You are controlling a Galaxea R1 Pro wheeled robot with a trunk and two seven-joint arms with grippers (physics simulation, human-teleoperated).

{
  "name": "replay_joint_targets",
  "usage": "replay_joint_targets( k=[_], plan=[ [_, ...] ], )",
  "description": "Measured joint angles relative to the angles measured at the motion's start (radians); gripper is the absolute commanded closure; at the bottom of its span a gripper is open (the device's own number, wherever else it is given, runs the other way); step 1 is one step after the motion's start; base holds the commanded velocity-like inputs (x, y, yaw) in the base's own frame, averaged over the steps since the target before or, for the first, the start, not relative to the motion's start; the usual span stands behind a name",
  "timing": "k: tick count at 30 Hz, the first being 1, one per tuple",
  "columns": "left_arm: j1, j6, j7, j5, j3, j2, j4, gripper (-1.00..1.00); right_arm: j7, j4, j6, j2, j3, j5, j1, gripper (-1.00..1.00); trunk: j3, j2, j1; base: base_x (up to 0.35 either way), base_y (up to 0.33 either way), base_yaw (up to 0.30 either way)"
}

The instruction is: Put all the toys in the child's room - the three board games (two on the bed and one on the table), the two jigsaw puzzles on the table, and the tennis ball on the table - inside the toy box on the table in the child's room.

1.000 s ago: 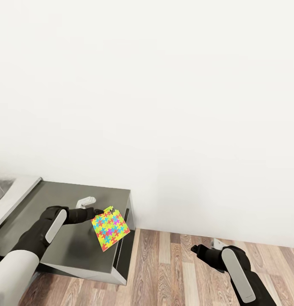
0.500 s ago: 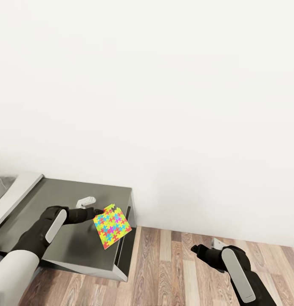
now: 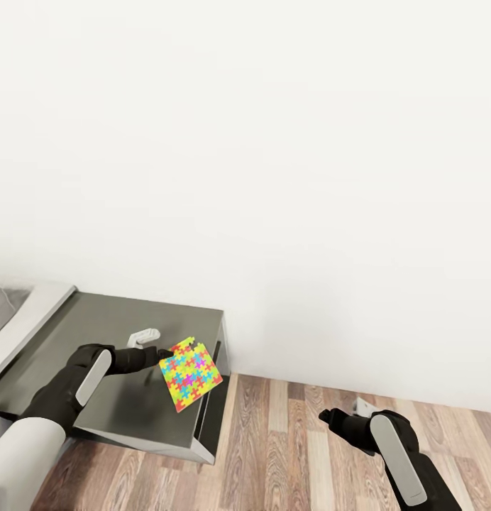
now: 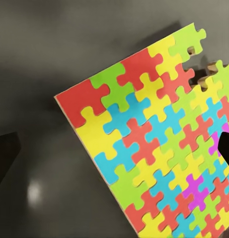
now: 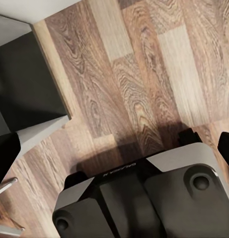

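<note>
Jigsaw puzzle (image 3: 192,374) at rest, coloured face toward the head camera, lying on the table (image 3: 132,319) and hanging over its right end near the front corner. Not yet pinched by the open left gripper (image 3: 162,354), but lying just ahead of that pincer's tips and fanning out to the right of them. Seen from the left wrist as a slanted board of red, yellow, green and blue pieces (image 4: 159,153) with dark tabletop behind.

Judged as before the grasp: one puzzle still on the table, not yet put in any bin. Pale grey shape (image 3: 22,319) at the table's far left, possibly the toy box; cannot tell. Nothing here to say how many other toys are already stowed, so most of the job taken as still open.

Right gripper (image 3: 329,416) low over the wood floor (image 3: 288,440), well apart from the puzzle, holding nothing visible; spread or pressed together, cannot tell. White wall (image 3: 274,177) beyond.
</note>
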Motion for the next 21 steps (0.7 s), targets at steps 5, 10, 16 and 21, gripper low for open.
replay_joint_targets(
  k=[5, 10, 16, 21],
  plan=[
    [0.000, 0.000, 0.000, 0.000, 0.000, 0.000, 0.000, -1.00, 0.000, 0.000, 0.000, 0.000, 0.000, 0.000, 0.000, -1.00, -0.001, 0.000, 0.000, 0.000, -0.154, 0.004],
    [0.000, 0.000, 0.000, 0.000, 0.001, 0.000, 0.000, -1.00, 0.000, 0.000, 0.000, 0.000, 0.000, 0.000, 0.000, -1.00, -0.001, 0.000, 0.000, 0.000, -0.145, 0.001],
    [0.000, 0.000, 0.000, 0.000, 0.001, 0.000, 0.000, -1.00, 0.001, 0.000, 0.000, 0.000, 0.000, 0.000, 0.000, -1.00, -0.001, 0.000, 0.000, 0.000, -0.022, 0.000],
    [0.000, 0.000, 0.000, 0.000, 0.001, 0.000, 0.000, -1.00, 0.000, 0.000, 0.000, 0.000, 0.000, 0.000, 0.000, -1.00, -0.001, 0.000, 0.000, 0.000, -0.004, 0.000]
  ],
)
